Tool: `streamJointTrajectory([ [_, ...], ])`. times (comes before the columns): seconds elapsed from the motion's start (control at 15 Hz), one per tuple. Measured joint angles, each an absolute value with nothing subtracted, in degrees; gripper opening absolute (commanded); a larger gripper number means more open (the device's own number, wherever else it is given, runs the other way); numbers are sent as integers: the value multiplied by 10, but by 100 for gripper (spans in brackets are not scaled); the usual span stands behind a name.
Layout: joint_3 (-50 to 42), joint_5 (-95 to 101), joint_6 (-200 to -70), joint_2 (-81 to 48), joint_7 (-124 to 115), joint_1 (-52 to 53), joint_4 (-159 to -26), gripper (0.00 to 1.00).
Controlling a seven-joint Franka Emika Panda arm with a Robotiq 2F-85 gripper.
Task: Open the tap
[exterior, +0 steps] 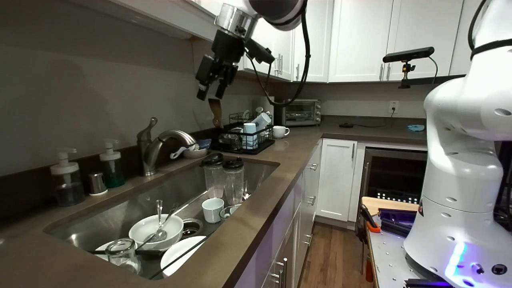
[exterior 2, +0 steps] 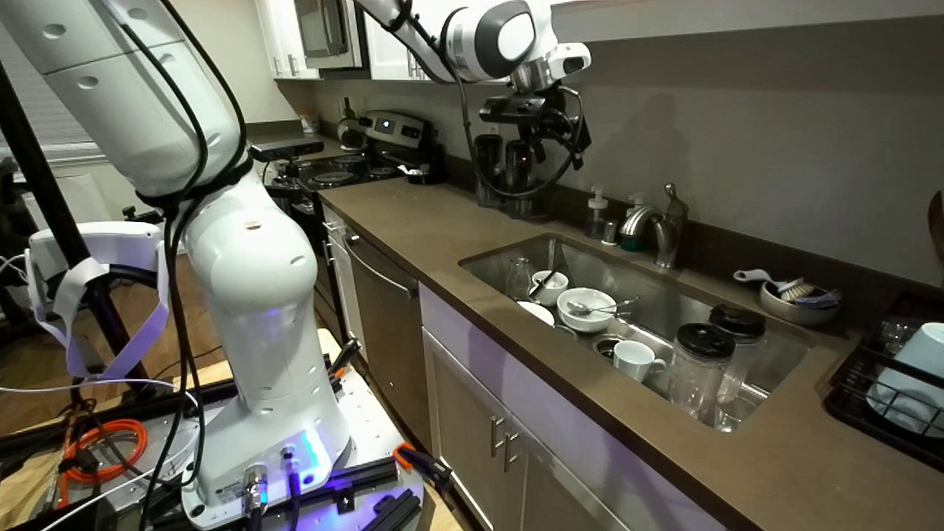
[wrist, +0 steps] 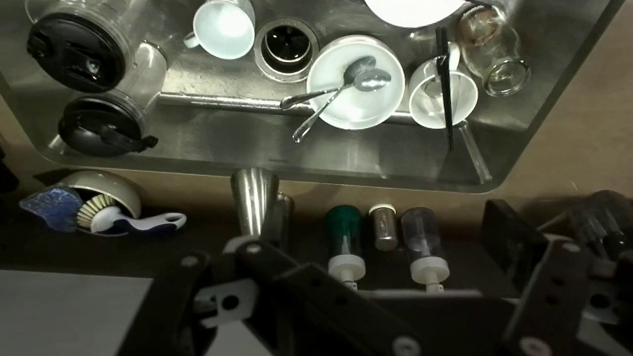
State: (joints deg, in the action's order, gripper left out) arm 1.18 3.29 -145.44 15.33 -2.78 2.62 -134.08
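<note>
Below and well apart from the black two-fingered gripper (exterior: 211, 91), spread wide and holding nothing, stands the brushed silver-grey, arch-spouted metal tap (exterior: 152, 155). Likely rigid, firmly fixed and slick, it seems best gripped by its curved metal lever (exterior: 148, 131), near the upper tip.

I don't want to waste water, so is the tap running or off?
The tap looks off: in both exterior views, no stream of water shows below its spout.
</note>
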Motion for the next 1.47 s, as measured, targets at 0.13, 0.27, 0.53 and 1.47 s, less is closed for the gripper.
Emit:
streamJointTrajectory([
  [0.13,13,37,-1480,125,-28,25,-1327,100],
  [0.27,13,42,-1508,101,-28,22,-1312,100],
  [0.53,12,42,-1552,64,-28,17,-1281,100],
  [1.47,-13,50,-1568,-81,-25,9,-1121,100],
])
